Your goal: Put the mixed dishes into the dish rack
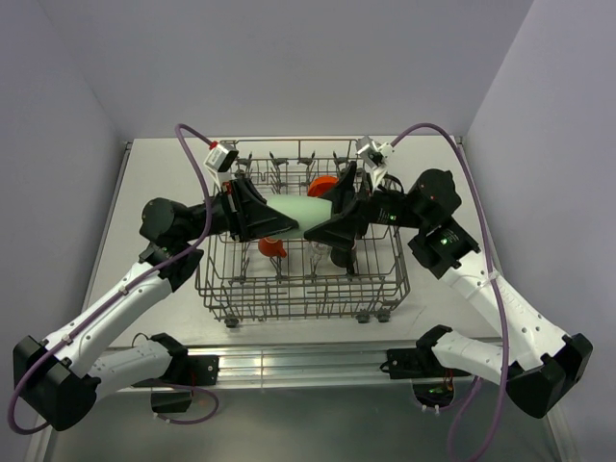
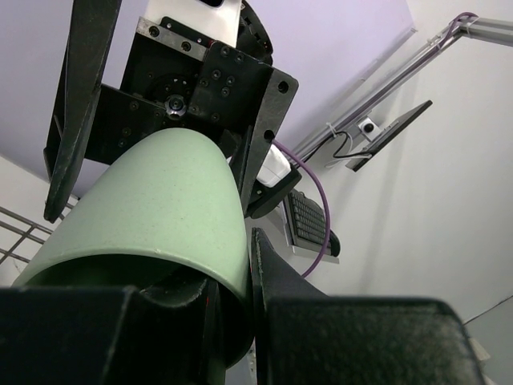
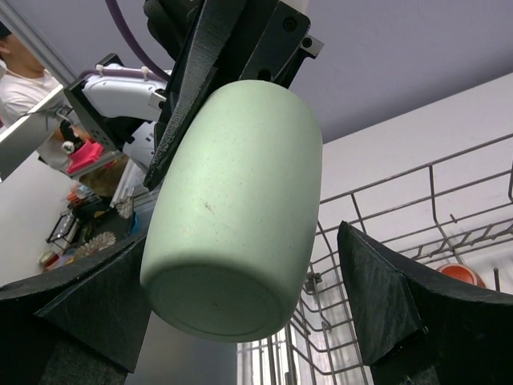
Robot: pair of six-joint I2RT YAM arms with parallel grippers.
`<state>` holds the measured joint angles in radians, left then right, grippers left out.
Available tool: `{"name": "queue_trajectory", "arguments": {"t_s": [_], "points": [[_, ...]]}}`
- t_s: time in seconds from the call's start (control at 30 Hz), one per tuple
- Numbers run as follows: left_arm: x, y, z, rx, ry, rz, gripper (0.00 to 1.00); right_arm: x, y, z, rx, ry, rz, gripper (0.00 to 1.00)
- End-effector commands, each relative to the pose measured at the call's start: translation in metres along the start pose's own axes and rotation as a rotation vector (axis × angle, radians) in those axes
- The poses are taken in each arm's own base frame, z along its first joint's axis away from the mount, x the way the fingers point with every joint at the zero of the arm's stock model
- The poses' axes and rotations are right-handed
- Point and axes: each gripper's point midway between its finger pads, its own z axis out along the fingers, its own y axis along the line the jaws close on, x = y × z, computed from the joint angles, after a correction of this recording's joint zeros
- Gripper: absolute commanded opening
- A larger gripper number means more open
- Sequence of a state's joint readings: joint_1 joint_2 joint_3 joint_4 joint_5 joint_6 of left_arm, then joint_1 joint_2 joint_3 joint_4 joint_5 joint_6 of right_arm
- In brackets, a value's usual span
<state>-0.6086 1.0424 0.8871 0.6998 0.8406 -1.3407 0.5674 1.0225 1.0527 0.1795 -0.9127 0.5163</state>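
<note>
The pale green cup (image 1: 300, 209) (image 2: 160, 200) (image 3: 240, 208) hangs on its side above the middle of the dish rack (image 1: 303, 289) (image 3: 417, 200). My left gripper (image 1: 287, 221) (image 2: 240, 273) is shut on the cup's rim, one finger inside and one outside. From the other side, my right gripper (image 1: 314, 229) (image 3: 240, 297) stands open around the cup's base, with a gap at its right finger (image 3: 385, 297). An orange bowl (image 1: 324, 183) (image 3: 461, 275) and a small orange handled cup (image 1: 272, 246) sit inside the rack.
The rack fills the centre of the white table (image 1: 154, 192), with upright tines along its far side. Both arms reach in over the rack's side walls. A dark object (image 1: 342, 258) sits in the rack under my right gripper.
</note>
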Motion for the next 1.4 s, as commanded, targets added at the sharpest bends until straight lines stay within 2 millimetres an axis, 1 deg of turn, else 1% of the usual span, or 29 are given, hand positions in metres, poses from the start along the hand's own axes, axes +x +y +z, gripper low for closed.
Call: {"name": "queue_trajectory", "arguments": {"t_s": [0.0, 0.13, 0.43, 0.57, 0.77, 0.93, 1.37], "points": [[-0.006, -0.029, 0.0, 0.081, -0.021, 0.071, 0.0, -0.013, 0.018, -0.002, -0.056, -0.041, -0.058, 0.92], [-0.005, -0.03, 0.0, 0.092, -0.017, 0.067, 0.0, -0.015, 0.021, -0.001, -0.075, -0.051, -0.058, 0.88], [-0.002, -0.028, 0.001, 0.101, -0.015, 0.057, 0.0, -0.026, 0.033, -0.002, -0.126, -0.096, -0.075, 0.9], [0.0, -0.026, 0.0, 0.106, -0.014, 0.047, 0.0, -0.03, 0.035, -0.002, -0.137, -0.116, -0.082, 0.95], [0.0, -0.028, 0.0, 0.115, -0.015, 0.047, 0.0, -0.033, 0.034, 0.002, -0.145, -0.119, -0.07, 0.93], [-0.002, -0.029, 0.002, 0.118, -0.017, 0.051, 0.0, -0.029, 0.033, 0.004, -0.162, -0.108, -0.048, 0.88], [-0.004, -0.032, 0.005, 0.123, -0.008, 0.059, 0.0, -0.017, 0.033, 0.003, -0.165, -0.061, -0.049, 0.89]]}}
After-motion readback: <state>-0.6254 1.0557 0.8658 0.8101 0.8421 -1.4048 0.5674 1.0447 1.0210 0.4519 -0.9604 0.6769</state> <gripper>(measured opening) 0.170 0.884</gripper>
